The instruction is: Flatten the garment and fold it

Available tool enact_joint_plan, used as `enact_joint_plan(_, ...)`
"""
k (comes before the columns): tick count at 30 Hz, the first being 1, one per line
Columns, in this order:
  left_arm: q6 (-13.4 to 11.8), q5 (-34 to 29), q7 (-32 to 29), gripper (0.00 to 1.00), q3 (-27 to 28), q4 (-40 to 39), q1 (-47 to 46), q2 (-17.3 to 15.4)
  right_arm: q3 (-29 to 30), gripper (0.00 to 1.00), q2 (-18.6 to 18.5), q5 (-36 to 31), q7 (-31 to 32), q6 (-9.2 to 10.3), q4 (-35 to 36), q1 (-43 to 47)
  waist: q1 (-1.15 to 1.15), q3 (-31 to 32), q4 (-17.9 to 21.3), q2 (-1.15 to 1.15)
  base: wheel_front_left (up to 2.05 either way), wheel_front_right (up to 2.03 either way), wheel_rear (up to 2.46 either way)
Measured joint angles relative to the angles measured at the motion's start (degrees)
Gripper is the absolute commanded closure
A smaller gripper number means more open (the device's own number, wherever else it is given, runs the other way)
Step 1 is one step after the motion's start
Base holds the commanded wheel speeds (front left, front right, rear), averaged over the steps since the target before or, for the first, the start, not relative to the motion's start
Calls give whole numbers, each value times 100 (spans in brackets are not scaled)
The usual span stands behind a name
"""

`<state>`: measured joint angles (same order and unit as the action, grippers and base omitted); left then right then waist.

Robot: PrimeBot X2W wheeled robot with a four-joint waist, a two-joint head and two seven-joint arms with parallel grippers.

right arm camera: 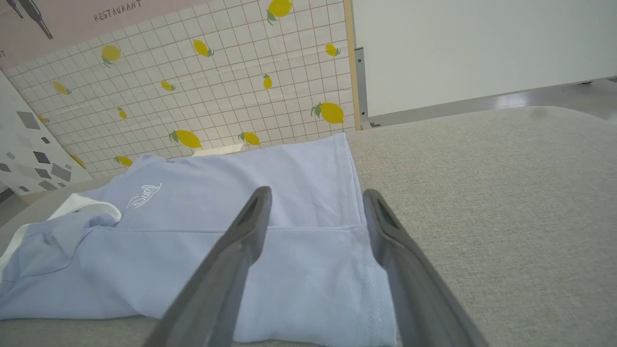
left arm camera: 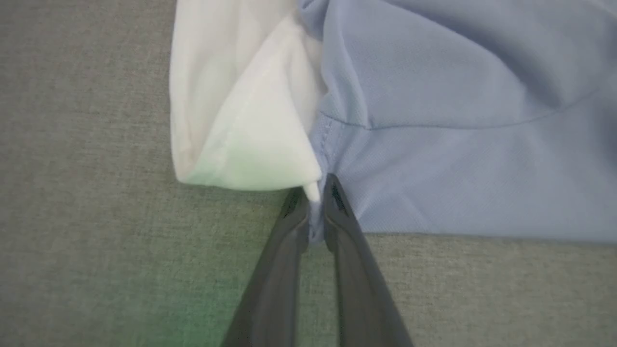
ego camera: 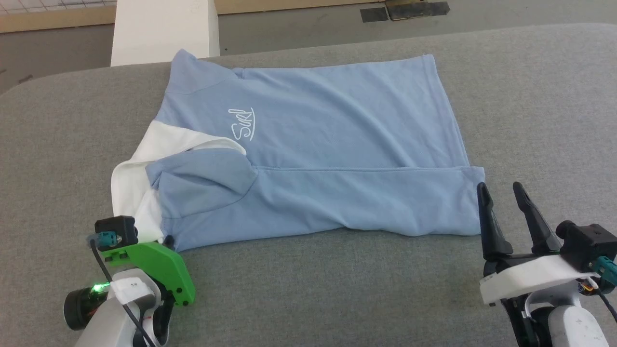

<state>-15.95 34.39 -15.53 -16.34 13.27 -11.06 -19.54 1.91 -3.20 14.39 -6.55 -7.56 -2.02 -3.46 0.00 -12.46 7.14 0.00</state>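
Observation:
The garment (ego camera: 337,120), a light blue polo shirt, lies sideways on the grey padded table (ego camera: 530,96), collar to the left and hem to the right. Its near long side is folded over the body, and the white collar (ego camera: 127,183) and white chest logo (ego camera: 241,124) show. My left gripper (ego camera: 166,239) sits at the near left corner. In the left wrist view it (left arm camera: 315,193) is shut on a pinch of the garment (left arm camera: 458,144) beside the collar (left arm camera: 231,120). My right gripper (ego camera: 500,188) is open just off the hem's near corner, its fingers (right arm camera: 231,260) over the bare table.
A white pillar (ego camera: 164,29) stands beyond the table's far edge, with grey floor and a dark mat (ego camera: 405,10) behind. The right wrist view shows a tiled wall with lemons (right arm camera: 217,72). Bare table surface lies right of the shirt and along the near edge.

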Motion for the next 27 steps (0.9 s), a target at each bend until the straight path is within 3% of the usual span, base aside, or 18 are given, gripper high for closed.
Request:
enact_joint_plan(7, 24, 0, 108, 100, -46, -145, 43, 4, 495, 0, 21, -313, 407, -1, -471, -197, 0, -32, -72, 0, 0, 0, 0)
enact_joint_plan(14, 96, 0, 162, 100, -110, -169, 27, 31, 880, 0, 20, -233, 2250, 0, -1406, -766, 0, -86, -190, 0, 0, 0, 0)
enact_joint_plan(19, 141, 0, 235, 100, -146, -164, 12, 52, 912, 4, 5, -308, 3494, 0, -1478, -919, 0, -115, -271, 0, 0, 0, 0)
enact_joint_plan(21, 179, 0, 283, 100, -159, -163, 9, 60, 969, 65, -5, -341, 3934, 0, -1363, -951, 0, -123, -300, 0, 0, 0, 0)
enact_joint_plan(22, 181, 0, 309, 100, -168, -159, 9, 64, 991, 71, -8, -365, 4114, 0, -1289, -949, 0, -127, -312, 0, 0, 0, 0)
enact_joint_plan(23, 183, 0, 322, 100, -177, -156, 9, 67, 1004, 100, -10, -376, 4232, 0, -1221, -947, 0, -130, -322, 0, 0, 0, 0)
enact_joint_plan(27, 230, -10, 486, 100, -192, -145, 7, 75, 1010, 100, 34, -403, 4426, -1, -855, -891, 0, -125, -349, 0, 0, 0, 0)
